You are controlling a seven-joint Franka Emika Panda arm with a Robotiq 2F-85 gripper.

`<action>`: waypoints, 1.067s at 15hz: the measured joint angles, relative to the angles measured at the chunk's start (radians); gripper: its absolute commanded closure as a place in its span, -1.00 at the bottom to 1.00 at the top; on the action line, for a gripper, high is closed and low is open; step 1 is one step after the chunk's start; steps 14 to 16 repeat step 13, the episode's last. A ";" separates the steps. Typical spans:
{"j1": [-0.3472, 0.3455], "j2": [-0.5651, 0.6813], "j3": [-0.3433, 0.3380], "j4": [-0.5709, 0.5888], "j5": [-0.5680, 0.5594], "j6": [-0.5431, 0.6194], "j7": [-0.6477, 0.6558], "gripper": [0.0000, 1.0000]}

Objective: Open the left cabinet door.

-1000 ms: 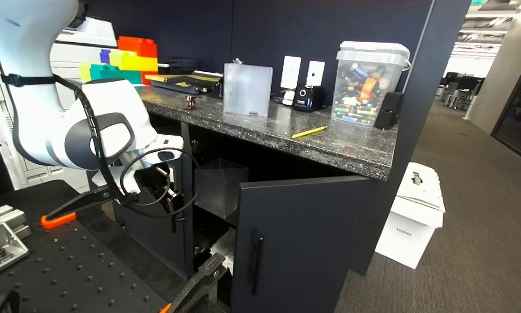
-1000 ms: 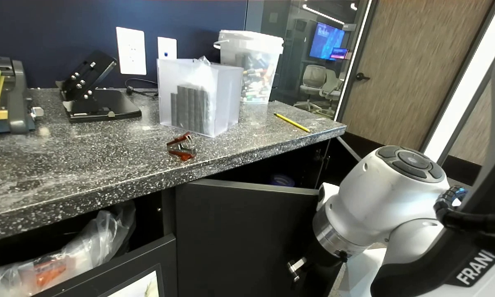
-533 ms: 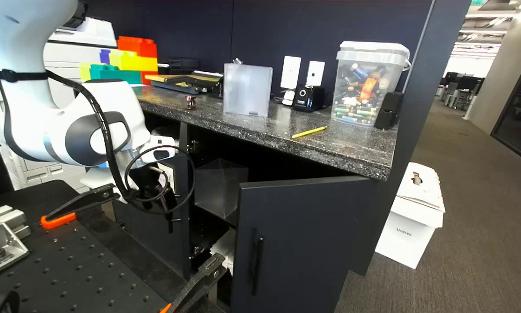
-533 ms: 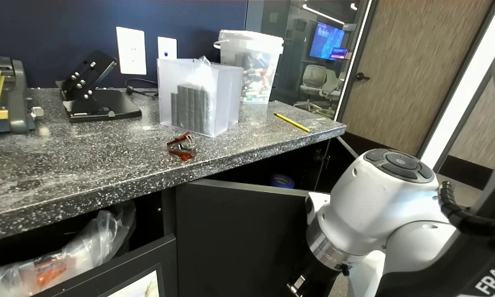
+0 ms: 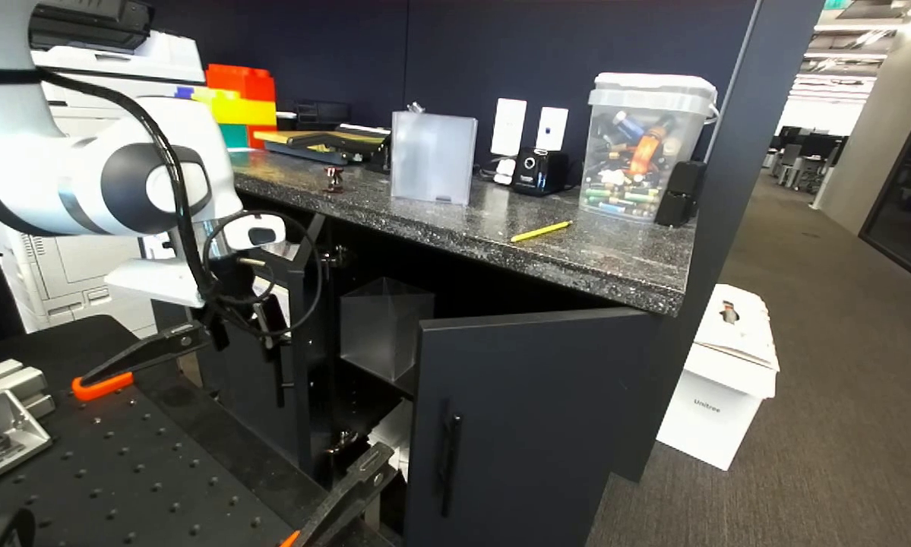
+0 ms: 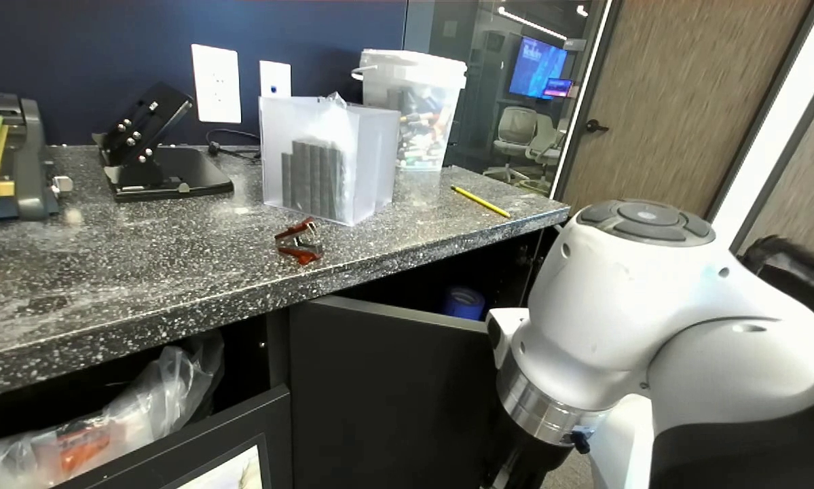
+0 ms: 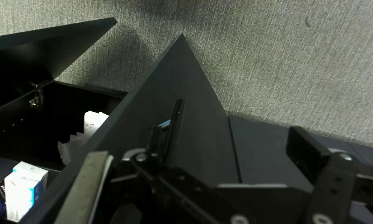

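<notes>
The left cabinet door (image 5: 246, 403), a matte black panel, stands ajar, swung out from under the counter. It also shows in an exterior view as a dark panel (image 6: 379, 380) partly covered by the arm. Its slim bar handle (image 7: 175, 124) lies in the wrist view close beside one of the fingers (image 7: 155, 140), with the opposite finger far to the right. My gripper (image 7: 231, 146) is open, its fingers spread wide, nothing clamped between them. In an exterior view the gripper (image 5: 242, 338) hangs at the door's front by the upper part of the handle (image 5: 279, 384).
The twin door (image 5: 531, 425) also stands ajar, opposite. Above is the speckled countertop (image 5: 607, 266). A black clamp (image 5: 356, 486) stands in front of the cabinet gap, another clamp (image 5: 147, 349) near the arm. A blue roll (image 6: 464, 303) sits inside.
The door has swung further outward. In an exterior view the arm has moved left and slightly up, while the gripper's fingers have spread apart.
</notes>
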 measured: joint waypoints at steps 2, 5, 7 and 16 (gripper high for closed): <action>0.019 -0.072 0.004 -0.031 -0.032 -0.049 0.015 -1.00; 0.040 -0.192 0.004 -0.027 -0.088 -0.069 0.035 -1.00; 0.053 -0.274 -0.003 -0.006 -0.126 -0.114 0.056 -1.00; 0.065 -0.352 -0.018 0.006 -0.150 -0.188 0.071 -1.00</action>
